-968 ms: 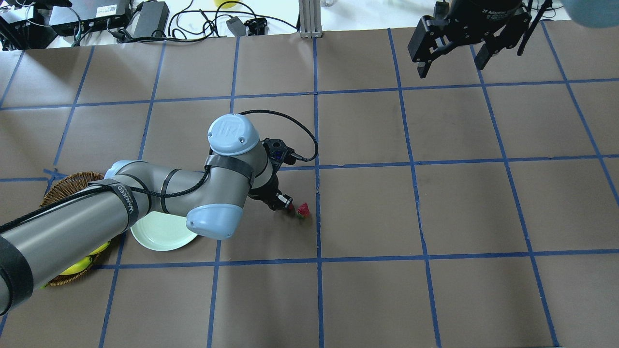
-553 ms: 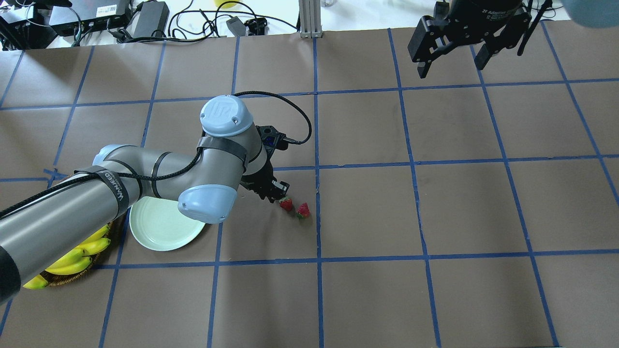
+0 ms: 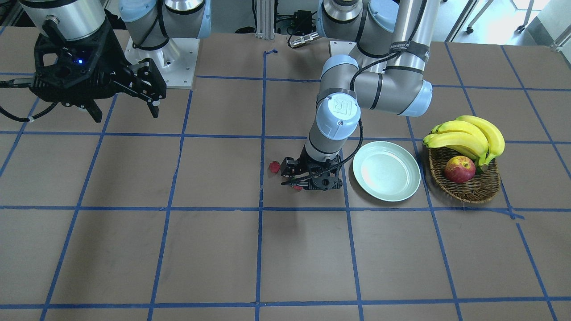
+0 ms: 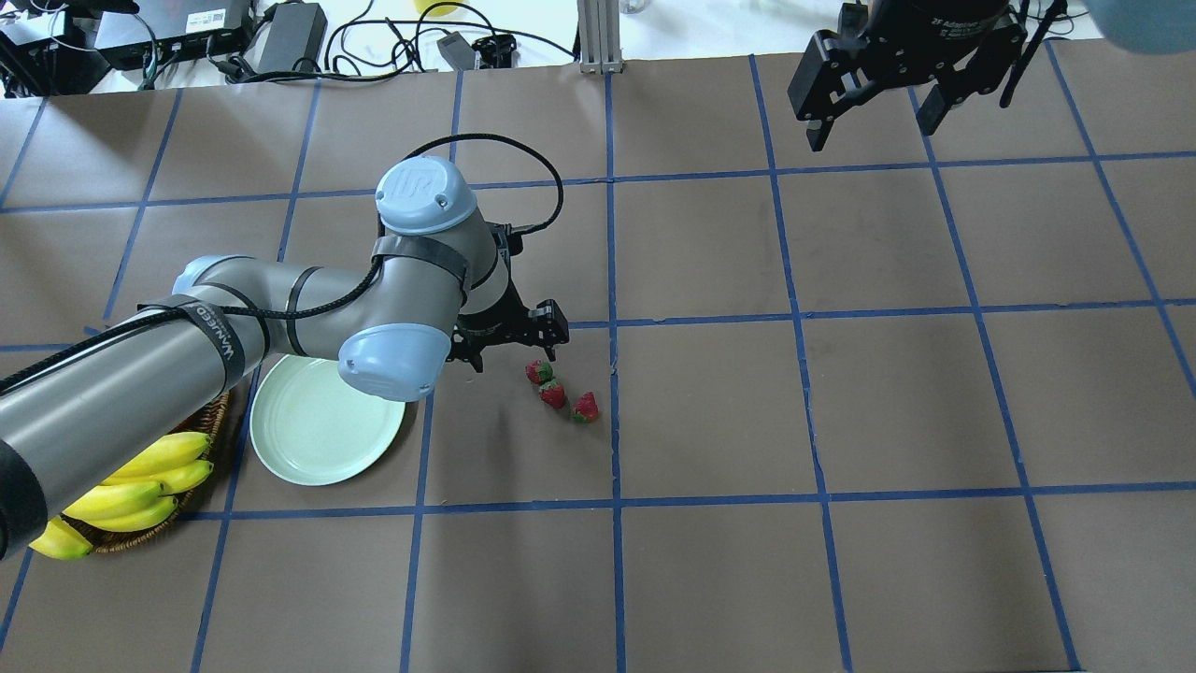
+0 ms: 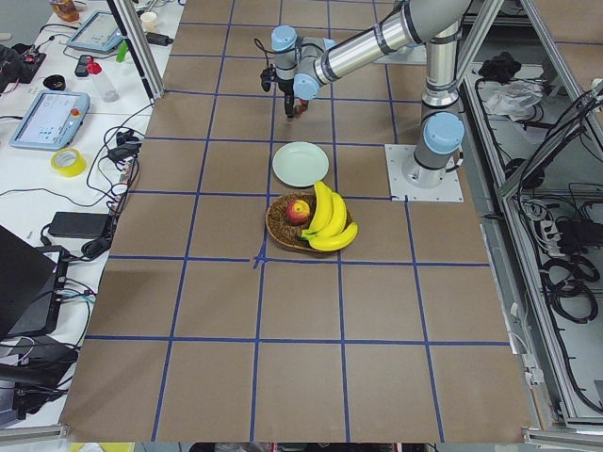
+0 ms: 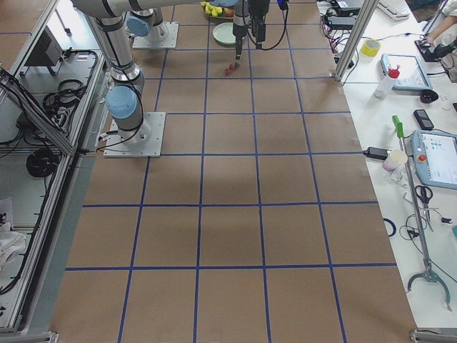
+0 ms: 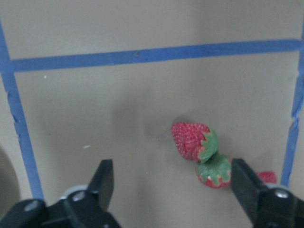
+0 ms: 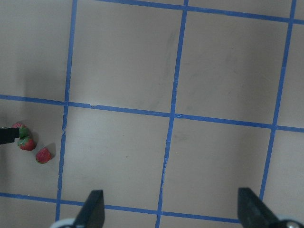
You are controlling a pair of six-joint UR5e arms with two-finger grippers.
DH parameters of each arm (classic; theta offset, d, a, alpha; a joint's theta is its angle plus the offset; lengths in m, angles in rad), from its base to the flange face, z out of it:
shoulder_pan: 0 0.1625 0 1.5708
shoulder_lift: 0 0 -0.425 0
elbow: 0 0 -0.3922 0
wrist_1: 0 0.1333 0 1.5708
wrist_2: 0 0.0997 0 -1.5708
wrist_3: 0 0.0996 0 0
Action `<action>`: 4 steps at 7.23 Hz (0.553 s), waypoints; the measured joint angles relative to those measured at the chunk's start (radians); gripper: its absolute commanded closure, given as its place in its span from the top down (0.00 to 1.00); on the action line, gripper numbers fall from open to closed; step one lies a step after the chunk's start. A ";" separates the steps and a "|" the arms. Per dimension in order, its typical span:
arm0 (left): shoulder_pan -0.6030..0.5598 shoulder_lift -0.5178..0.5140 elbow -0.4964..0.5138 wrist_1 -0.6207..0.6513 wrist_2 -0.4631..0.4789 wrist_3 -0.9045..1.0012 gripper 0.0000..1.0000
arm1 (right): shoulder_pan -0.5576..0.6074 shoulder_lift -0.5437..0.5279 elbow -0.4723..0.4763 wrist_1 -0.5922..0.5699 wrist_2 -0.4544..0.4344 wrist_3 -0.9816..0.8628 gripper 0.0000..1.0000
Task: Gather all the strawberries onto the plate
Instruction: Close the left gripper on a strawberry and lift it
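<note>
The left fingers (image 7: 102,183) have drawn back from the cluster, spread wide and empty, so all three strawberries (image 4: 553,393) lie on the surface just ahead of them, none yet in the mint-green plate (image 4: 308,458) close behind.

Reaches forward with the left arm (image 4: 280,313), elbow bent, wrist turned straight down. Hangs the left gripper (image 4: 512,350) low, its 2 jaws spread wide with nothing gripped. Holds the right gripper (image 4: 874,131) high and well apart from the left, jaws likewise spread, empty.
</note>
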 measured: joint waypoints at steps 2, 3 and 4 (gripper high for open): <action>0.000 -0.037 0.009 0.006 -0.041 -0.175 0.81 | 0.001 0.000 0.001 0.001 0.001 -0.001 1.00; 0.000 -0.056 0.010 0.007 -0.047 -0.216 0.66 | 0.001 0.000 0.001 0.001 0.001 -0.002 1.00; -0.001 -0.070 0.010 0.007 -0.050 -0.236 0.32 | 0.001 0.000 0.001 0.002 0.001 -0.003 1.00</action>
